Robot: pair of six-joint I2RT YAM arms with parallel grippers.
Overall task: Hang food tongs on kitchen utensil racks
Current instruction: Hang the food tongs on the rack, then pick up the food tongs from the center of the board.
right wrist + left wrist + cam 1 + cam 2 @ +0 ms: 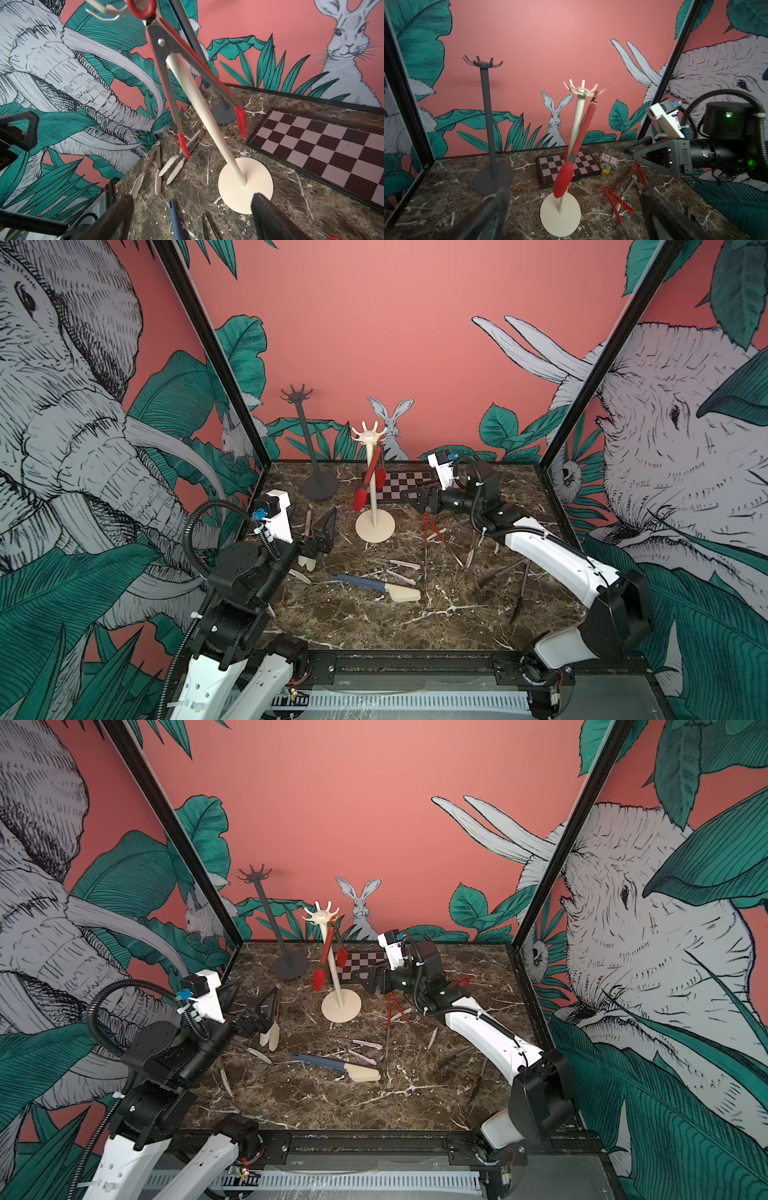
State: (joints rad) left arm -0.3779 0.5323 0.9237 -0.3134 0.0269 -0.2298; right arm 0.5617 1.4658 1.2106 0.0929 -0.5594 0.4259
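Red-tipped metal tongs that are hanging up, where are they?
In both top views the red-tipped metal tongs hang from a prong of the cream-white pole rack, mid-table, in front of the checkered board, with the open right gripper close beside them.

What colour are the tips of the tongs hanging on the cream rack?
Red tips, clearest in the right wrist view.

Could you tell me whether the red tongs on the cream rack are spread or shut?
Spread: the red tongs hang from a prong of the cream rack, arms straddling its pole.
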